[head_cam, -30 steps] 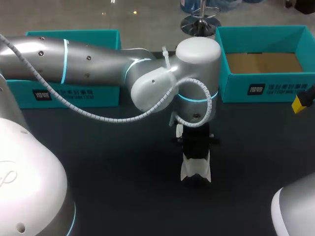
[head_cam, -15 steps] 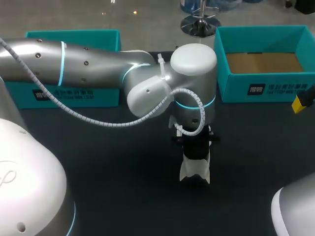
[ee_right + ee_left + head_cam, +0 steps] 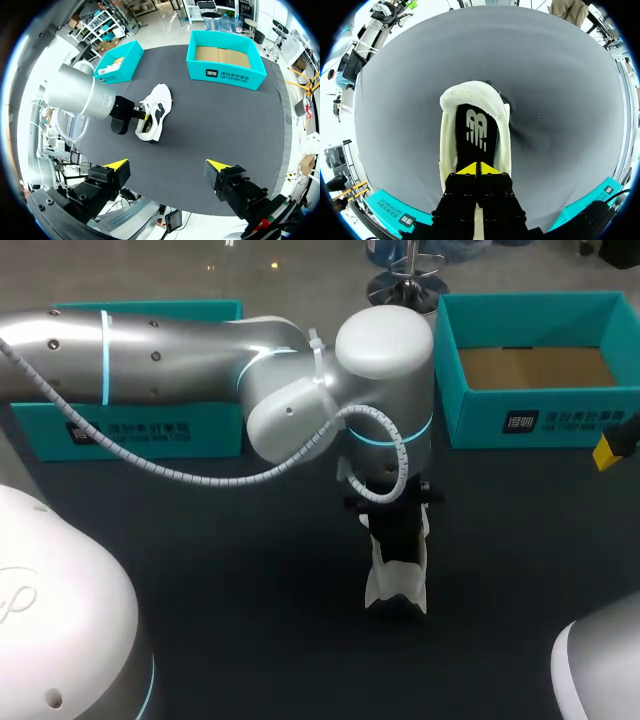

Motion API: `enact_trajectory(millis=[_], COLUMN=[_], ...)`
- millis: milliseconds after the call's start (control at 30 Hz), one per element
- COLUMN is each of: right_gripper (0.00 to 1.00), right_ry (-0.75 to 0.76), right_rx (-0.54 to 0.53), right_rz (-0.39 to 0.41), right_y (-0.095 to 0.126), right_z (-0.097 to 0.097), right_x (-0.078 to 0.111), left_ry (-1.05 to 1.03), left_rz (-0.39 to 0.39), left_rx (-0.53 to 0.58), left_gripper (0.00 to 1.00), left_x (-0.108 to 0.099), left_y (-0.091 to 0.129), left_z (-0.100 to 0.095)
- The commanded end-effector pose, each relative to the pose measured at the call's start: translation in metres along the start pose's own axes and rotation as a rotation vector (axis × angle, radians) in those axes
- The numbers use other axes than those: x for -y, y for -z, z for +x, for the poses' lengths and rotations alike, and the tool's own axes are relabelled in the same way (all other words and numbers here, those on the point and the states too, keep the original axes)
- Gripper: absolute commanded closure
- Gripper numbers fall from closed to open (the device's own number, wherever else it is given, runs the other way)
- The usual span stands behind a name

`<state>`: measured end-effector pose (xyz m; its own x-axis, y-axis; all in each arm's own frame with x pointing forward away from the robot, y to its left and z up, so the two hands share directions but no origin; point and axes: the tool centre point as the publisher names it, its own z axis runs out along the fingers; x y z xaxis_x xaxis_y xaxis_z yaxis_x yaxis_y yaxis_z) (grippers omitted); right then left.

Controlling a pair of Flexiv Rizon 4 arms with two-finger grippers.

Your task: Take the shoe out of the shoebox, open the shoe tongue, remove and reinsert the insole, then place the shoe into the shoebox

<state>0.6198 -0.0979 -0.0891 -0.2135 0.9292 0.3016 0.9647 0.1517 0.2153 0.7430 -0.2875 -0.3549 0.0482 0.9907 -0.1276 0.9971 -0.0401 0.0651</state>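
Shoe (image 3: 397, 585), white, is seen lying on the dark table (image 3: 200, 570) about mid-table, out of both boxes, its opening turned up toward the left arm's wrist. Nearest the robot, the right gripper (image 3: 166, 166) is held above the table's near edge, fingers spread wide with nothing between them, well apart from the shoe. Farther in, the left arm (image 3: 180, 360) is brought in from the left side and bent down over the shoe, so most of the shoe is hidden under the wrist in the head view. The left gripper (image 3: 477, 169) is pushed into the shoe's opening, yellow tips pressed together with only a thin line between them. The tips are set at the near end of the black insole (image 3: 476, 132), which carries a white logo and is seated inside the shoe. Whether an edge of the insole is pinched between the tips cannot be told. Ahead of the gripper, the white knit rim of the shoe is curved around the insole's far end. At the far side of the table two teal shoeboxes are placed well apart from the shoe. The right shoebox (image 3: 540, 365) is open, with a bare brown cardboard floor. The left shoebox (image 3: 117, 62) is open too, with something pale inside, too small to identify.
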Motion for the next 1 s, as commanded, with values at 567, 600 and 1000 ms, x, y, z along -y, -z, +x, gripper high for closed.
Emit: enact_trajectory(millis=[567,600,1000], right_gripper=[0.00,0.00,0.00], right_ry=[-0.001,-0.001,-0.001], right_rx=[0.001,0.001,0.001], right_rz=[0.007,0.007,0.007], right_y=[0.001,0.001,0.001], right_z=[0.000,0.000,0.000], right_x=[-0.003,-0.003,-0.003], left_ry=[0.009,0.013,0.067], left_rz=[-0.001,-0.003,-0.001], left_rx=[-0.007,-0.009,0.010], left_gripper=[0.15,0.12,0.00], left_x=[0.013,0.011,0.005], left_y=[-0.009,-0.010,-0.009], left_z=[-0.001,0.000,0.000])
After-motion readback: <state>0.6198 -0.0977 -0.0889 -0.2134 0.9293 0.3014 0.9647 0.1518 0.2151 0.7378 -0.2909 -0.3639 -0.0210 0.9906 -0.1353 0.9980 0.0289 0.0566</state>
